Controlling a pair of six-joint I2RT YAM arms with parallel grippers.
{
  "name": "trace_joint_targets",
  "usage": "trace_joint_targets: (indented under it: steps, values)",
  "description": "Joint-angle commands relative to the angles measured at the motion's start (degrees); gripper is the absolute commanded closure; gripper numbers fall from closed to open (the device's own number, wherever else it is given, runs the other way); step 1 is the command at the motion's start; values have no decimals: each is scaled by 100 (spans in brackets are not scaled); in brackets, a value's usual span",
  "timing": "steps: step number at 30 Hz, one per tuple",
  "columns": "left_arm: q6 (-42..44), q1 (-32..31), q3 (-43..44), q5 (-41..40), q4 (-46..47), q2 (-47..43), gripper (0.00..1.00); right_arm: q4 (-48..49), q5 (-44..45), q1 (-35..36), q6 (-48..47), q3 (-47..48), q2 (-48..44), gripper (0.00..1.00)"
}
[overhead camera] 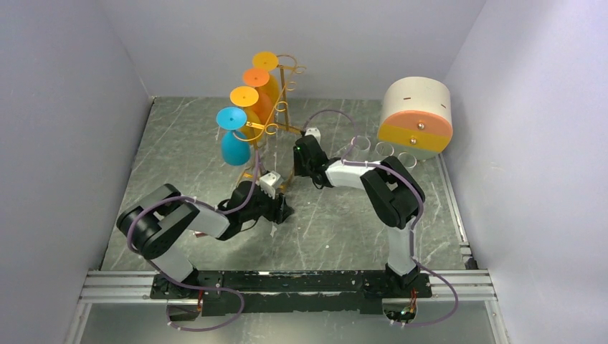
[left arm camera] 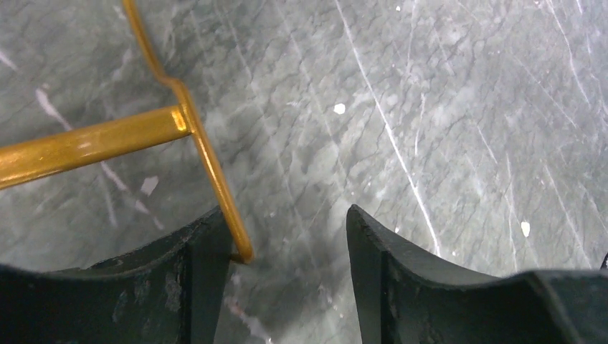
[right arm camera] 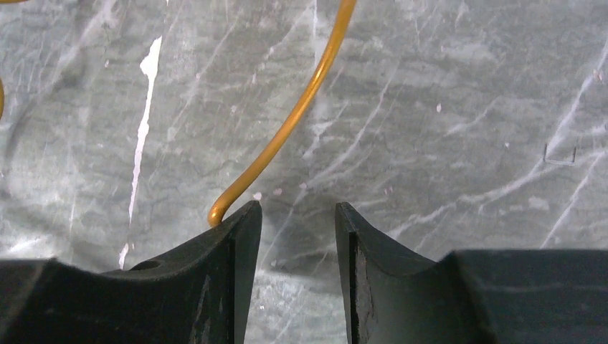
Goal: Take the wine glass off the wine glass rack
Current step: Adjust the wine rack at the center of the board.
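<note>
The blue wine glass (overhead camera: 234, 146) hangs upside down at the near end of the wine glass rack (overhead camera: 282, 89). Below it, at the rack's base wires, left gripper (left arm camera: 289, 223) and right gripper (right arm camera: 297, 213) stand part-open, holding nothing.

Four wine glasses (overhead camera: 234, 148) hang upside down on the wine glass rack (overhead camera: 283, 89)

Rack wire, left wrist view: the wine glass rack (left arm camera: 93, 143) is cut off at the left and top edges, and its near end slips behind the left gripper (left arm camera: 285, 222).
Rack wire, right wrist view: it leaves by the top edge; whether its tip touches the right gripper (right arm camera: 296, 211) cannot be told.
Rack base, top view: partly hidden behind the left gripper.
Orange wine glasses (overhead camera: 267, 93): the bowls overlap and their outlines merge.
</note>
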Motion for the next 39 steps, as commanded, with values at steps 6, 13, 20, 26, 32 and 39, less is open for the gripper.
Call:
trace_joint_targets:
  steps: [6,13,20,26,32,39]
  values:
    - [-213,-339,511,-116,-165,446,34,-368,-575,-306,-80,537,530,53]
    - [-294,-388,695,-353,-313,463,32,-663,-536,-363,-191,722,441,53]
    - [-303,-395,632,-694,-851,-189,23,-864,-553,-376,-289,604,-370,51]
    - [-387,-410,541,-702,-1264,-826,13,-785,-834,-413,-266,358,-902,48]
    - [-407,-437,294,-668,-1669,-1228,10,-951,-757,-420,-61,105,-1329,47]
    - [-832,-606,-529,-751,-1821,-2215,11,-1093,-966,-416,305,-341,-2107,46]
